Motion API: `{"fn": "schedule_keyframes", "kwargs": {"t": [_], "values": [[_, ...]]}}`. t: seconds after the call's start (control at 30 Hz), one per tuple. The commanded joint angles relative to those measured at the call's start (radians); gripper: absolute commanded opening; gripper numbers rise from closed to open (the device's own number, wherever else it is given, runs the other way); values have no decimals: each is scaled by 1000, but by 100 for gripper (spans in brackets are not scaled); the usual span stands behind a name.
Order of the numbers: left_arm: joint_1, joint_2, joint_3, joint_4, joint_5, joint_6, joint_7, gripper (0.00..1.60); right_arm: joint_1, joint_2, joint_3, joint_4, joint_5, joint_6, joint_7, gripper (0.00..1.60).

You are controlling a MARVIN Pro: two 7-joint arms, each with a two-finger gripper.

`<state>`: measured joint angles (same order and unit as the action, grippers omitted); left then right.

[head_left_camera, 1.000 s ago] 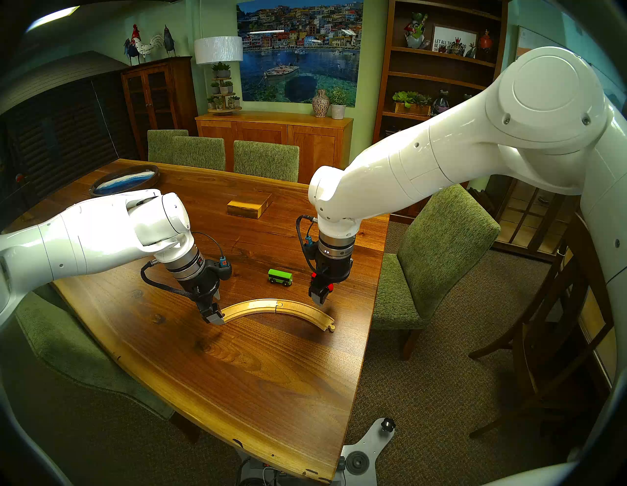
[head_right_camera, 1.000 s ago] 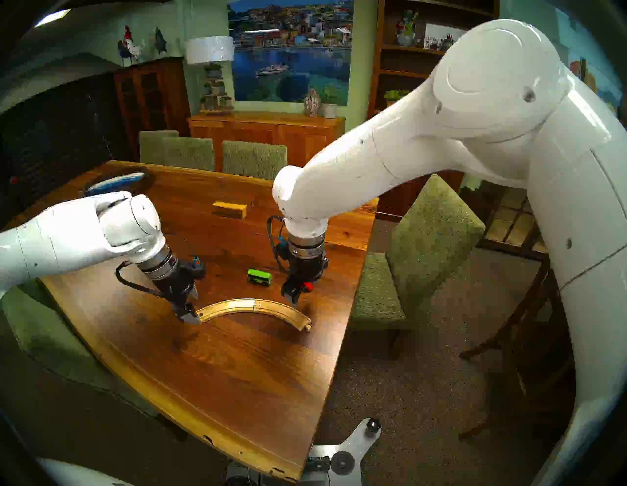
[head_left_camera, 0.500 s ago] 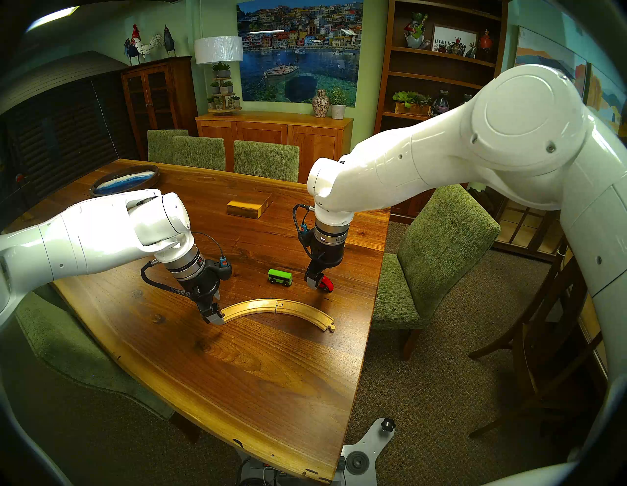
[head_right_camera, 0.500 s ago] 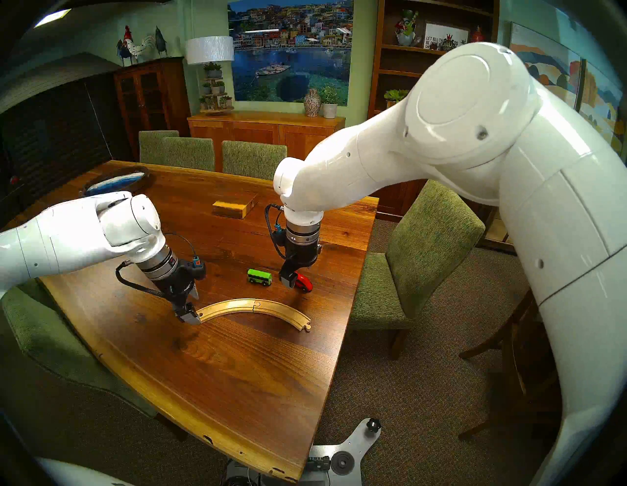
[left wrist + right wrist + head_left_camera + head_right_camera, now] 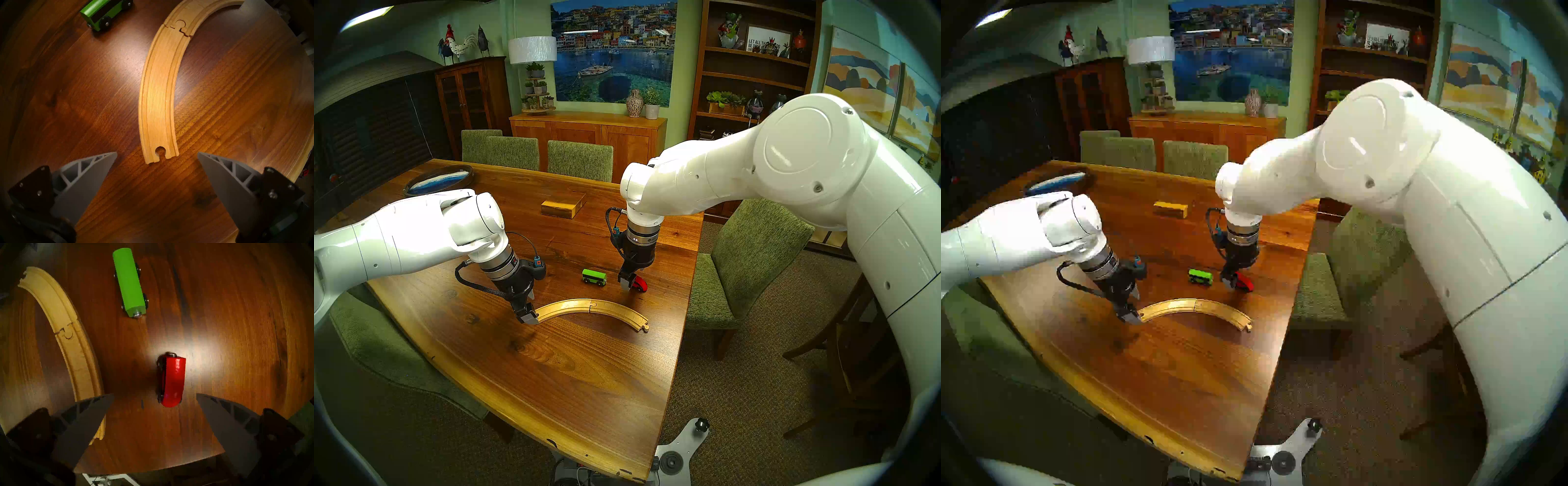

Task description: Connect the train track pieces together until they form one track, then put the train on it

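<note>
Wooden track pieces (image 5: pixel 593 308), two, joined; two toy cars (image 5: pixel 594 277) beside; both jaws wide, empty.

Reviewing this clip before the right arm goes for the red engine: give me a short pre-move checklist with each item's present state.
1. Track pieces joined: ok, peg seated in socket at the joint.
2. Right gripper open: ok, jaws spread wide.
3. Red engine lined up between the jaws: not ok, it lies mostly ahead of them, only its rounded nose between the tips.
4. Red engine upright on its wheels: ok, wheels down on the table.
5. Left gripper clear of the track: ok, jaws open and empty, hanging by the socket end.
6. Green carriage out of the way: ok, apart from the engine, on the table.
</note>
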<state>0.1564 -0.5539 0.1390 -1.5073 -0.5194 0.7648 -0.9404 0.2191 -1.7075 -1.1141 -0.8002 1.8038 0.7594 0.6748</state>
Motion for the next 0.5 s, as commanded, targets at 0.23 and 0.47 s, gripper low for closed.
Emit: {"fn": "schedule_keyframes", "kwargs": {"t": [0.23, 0.47], "values": [[-30, 0, -25, 2, -2, -1, 3, 160, -78, -68, -59, 210, -83, -3, 172, 160], [-30, 0, -26, 2, -2, -1, 3, 160, -119, -92, -88, 285, -108, -2, 233, 160]]}}
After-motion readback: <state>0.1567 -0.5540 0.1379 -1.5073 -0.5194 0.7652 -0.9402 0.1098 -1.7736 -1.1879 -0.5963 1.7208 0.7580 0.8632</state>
